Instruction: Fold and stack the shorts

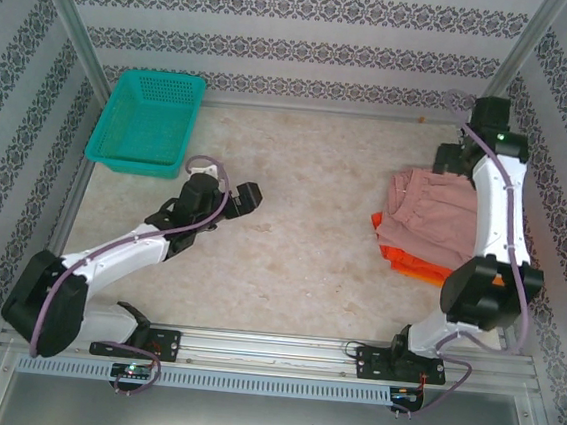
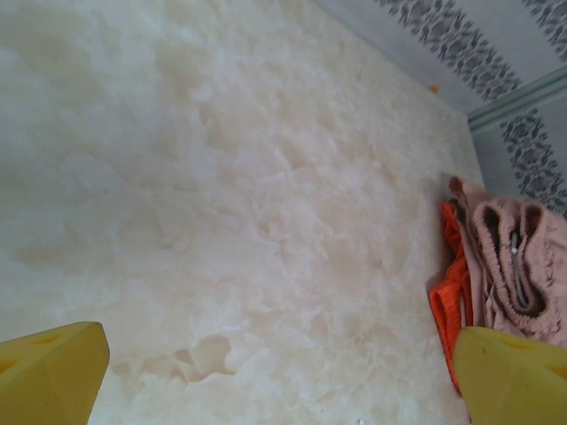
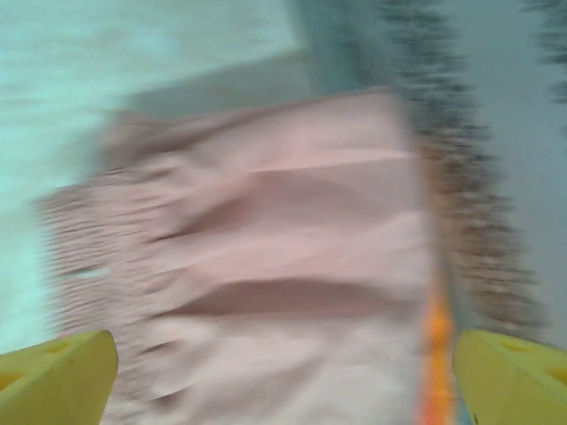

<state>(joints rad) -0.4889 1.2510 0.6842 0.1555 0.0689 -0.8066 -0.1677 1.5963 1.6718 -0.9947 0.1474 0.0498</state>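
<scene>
The yellow fingers [image 3: 53, 372] of your right gripper [image 3: 283, 390] sit closest, at the bottom corners of the wrist picture. They are spread wide with nothing held. Just under them lie the pink shorts [image 1: 425, 221], folded, at the right side of the top picture, resting on orange shorts [image 1: 411, 267]. One orange pair or two? You cannot tell. The pile looks made, so I'd guess the job is nearly done. Your left gripper [image 2: 283, 381] is open too, over the table [image 2: 221, 177].

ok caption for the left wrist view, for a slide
Open left gripper over marbled table, pink shorts lying on red-orange shorts at right.
</scene>
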